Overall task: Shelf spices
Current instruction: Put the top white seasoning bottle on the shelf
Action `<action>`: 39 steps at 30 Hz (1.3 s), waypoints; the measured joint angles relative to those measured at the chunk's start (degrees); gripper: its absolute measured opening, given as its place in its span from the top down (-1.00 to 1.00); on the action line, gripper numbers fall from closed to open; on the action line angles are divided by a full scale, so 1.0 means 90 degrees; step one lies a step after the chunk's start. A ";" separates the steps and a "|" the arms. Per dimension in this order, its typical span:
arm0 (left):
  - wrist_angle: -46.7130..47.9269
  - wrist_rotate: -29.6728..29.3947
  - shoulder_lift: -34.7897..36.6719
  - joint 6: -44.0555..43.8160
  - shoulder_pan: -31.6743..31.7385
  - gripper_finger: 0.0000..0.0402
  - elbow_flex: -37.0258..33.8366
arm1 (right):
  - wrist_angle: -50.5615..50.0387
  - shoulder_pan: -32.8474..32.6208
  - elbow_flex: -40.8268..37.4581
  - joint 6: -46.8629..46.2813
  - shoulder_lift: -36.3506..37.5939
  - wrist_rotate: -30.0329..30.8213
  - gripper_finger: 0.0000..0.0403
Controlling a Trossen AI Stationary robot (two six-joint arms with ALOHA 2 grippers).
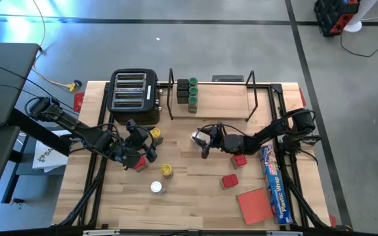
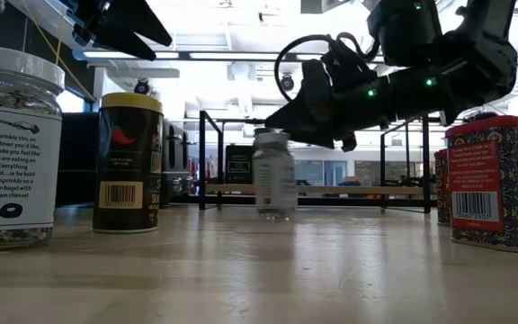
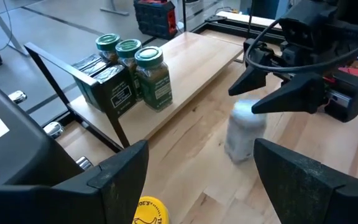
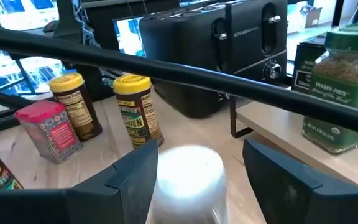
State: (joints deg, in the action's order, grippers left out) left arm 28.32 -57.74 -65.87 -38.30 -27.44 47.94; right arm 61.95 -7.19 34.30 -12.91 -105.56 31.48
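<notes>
The shelf [image 1: 223,99], black rods over a light wooden board, stands at the far edge. Three green-lidded jars [image 3: 131,65] and dark square tins [image 3: 107,84] stand at its left end. A white-lidded clear jar [image 4: 188,174] [image 2: 274,173] shows blurred, upright in front of the shelf. My right gripper [image 4: 201,149] [image 1: 203,141] is open, one finger on either side of the jar's lid. My left gripper [image 3: 204,174] [image 1: 142,149] is open and holds nothing. It hovers over the table's left half, above a yellow-lidded jar [image 3: 148,211]. My right gripper comes at the white lid [image 4: 166,165] level, from the table's right. One finger [image 4: 135,174] lies close beside the lid, and a gap shows at the other finger [image 4: 272,174]. I cannot tell whether either finger touches the jar.
The black toaster [image 1: 134,97] stands left of the shelf. Yellow-lidded jars [image 1: 155,135] [image 1: 167,171], a white-lidded jar [image 1: 156,187] and red tins [image 1: 140,162] [image 1: 240,159] [image 1: 230,180] stand on the table. A red pad [image 1: 254,204] and a blue plastic-wrap box [image 1: 275,183] lie near right.
</notes>
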 joint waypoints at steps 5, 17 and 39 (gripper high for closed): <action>0.0002 0.0005 0.0000 0.0002 0.0000 -0.43 0.0000 | -0.0021 -0.0151 0.0000 0.0305 0.0000 -0.0007 -0.16; 0.0009 0.0176 0.0000 0.0002 -0.0005 -0.43 0.0000 | -0.3625 0.0250 0.0949 0.0808 0.1379 -0.2269 -0.17; 0.0011 0.0189 0.0000 0.0049 -0.0005 -0.43 0.0000 | -0.8097 0.1048 0.3588 0.1871 0.0412 -0.3564 -0.30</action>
State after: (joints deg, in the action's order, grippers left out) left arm 28.42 -56.03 -65.87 -37.87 -27.49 47.94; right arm -10.93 2.24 66.60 3.92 -101.85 -0.59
